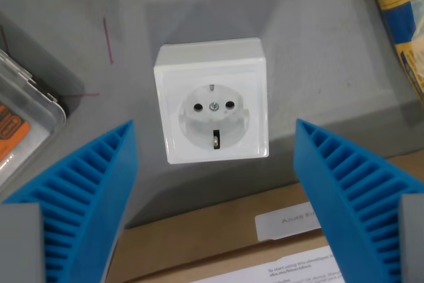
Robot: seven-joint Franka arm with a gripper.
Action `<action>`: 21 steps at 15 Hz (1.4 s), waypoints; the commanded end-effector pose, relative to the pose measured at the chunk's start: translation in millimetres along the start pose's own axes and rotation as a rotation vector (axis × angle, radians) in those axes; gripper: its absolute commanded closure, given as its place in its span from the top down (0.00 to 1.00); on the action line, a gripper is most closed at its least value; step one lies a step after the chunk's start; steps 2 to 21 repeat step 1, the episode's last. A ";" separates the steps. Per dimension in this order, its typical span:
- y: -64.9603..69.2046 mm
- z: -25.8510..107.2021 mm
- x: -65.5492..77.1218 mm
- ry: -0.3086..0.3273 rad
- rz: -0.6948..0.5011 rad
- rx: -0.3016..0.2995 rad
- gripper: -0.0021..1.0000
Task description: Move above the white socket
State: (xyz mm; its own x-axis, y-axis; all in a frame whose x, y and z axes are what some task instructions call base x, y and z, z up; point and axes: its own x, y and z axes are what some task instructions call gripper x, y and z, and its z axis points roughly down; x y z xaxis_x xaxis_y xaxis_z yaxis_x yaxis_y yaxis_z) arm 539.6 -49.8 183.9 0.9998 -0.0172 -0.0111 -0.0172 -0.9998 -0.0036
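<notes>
A square white plastic wall socket (211,100) sits flat on the grey tabletop (311,51), face up, with its round recess, two pin holes and centre screw plainly visible. The gripper (215,134) hangs directly over it, its two blue ribbed fingers (89,193) spread wide — one at the wrist view's left, the other at the wrist view's right — with nothing held between them. The socket lies in the gap, clear of both. A brown cardboard box (218,230) with a white printed label (text too blurred to read) lies along the near edge. A clear plastic case (23,120) with an orange insert sits at the left edge, and a yellow-and-blue package (401,11) occupies the far right corner.
</notes>
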 end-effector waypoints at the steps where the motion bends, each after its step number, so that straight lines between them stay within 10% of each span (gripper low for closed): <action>1: 4.3 -1.5 6.3 -0.027 -0.037 -0.013 1.00; 21: 4.3 -1.5 6.3 -0.027 -0.037 -0.013 1.00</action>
